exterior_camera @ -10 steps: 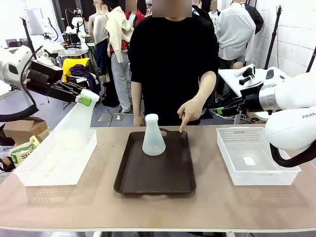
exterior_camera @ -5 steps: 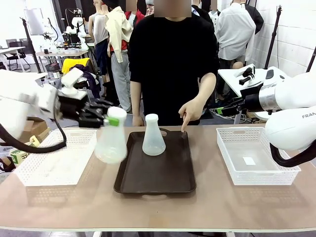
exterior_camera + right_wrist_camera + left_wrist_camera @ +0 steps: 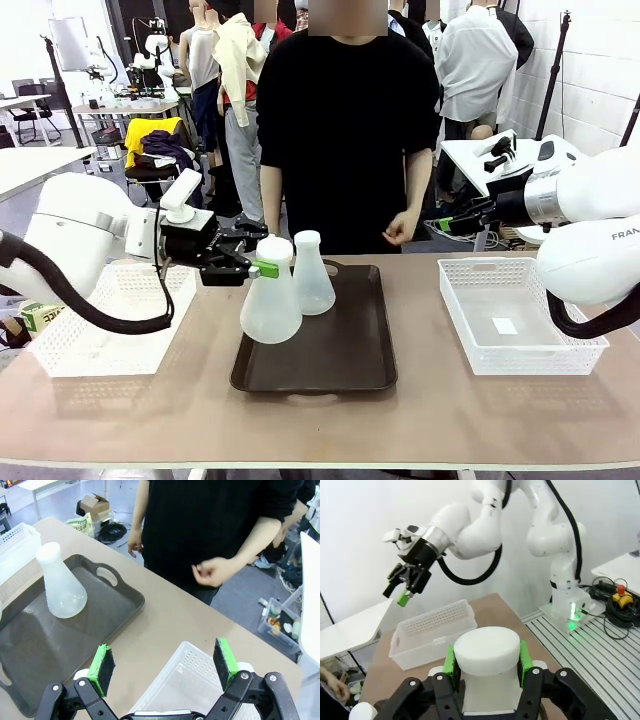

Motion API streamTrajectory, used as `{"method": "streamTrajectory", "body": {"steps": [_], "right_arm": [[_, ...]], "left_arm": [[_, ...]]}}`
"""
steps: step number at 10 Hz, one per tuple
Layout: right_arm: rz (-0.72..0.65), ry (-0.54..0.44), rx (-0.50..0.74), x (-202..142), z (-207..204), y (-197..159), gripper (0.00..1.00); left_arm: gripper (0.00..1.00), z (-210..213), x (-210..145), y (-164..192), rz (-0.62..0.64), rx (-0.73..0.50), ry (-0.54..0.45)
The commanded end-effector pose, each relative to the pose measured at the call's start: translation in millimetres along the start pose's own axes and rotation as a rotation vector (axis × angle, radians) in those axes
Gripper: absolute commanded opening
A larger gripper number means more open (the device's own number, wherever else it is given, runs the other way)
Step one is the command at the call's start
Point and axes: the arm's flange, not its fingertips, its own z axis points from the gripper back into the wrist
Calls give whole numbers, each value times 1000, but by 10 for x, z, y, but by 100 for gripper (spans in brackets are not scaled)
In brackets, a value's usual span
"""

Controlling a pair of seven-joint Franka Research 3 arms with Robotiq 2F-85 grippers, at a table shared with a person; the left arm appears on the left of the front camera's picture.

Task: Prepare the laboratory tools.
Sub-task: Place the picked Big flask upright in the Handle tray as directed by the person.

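We see our left gripper [image 3: 262,268] clamped on the neck of one flask [image 3: 269,305], holding it over the left edge of the dark brown tray [image 3: 340,360]; we cannot tell whether its base touches. The second flask [image 3: 311,277] stands just beside it near the tray's far edge. Our right gripper [image 3: 164,669] is spread apart above the right white basket [image 3: 520,320]. The person's hand [image 3: 400,226] hangs beyond the desk's far edge.
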Motion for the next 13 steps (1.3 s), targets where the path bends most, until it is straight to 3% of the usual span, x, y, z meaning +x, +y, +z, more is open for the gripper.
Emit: {"method": "streamTrajectory", "body": {"steps": [1,5,11,13], "right_arm": [[3,2,5,40,15,9,100],[3,2,5,40,15,9,100],[3,2,5,40,15,9,100],[3,2,5,40,15,9,100]], "left_arm": [[0,-83,-153,156,47,55,-75],[0,-178,-522,364,137,10,-114],[0,-134,-861,390,167,-106,-58],[37,-117,-887,385,172,-118,-70]]}}
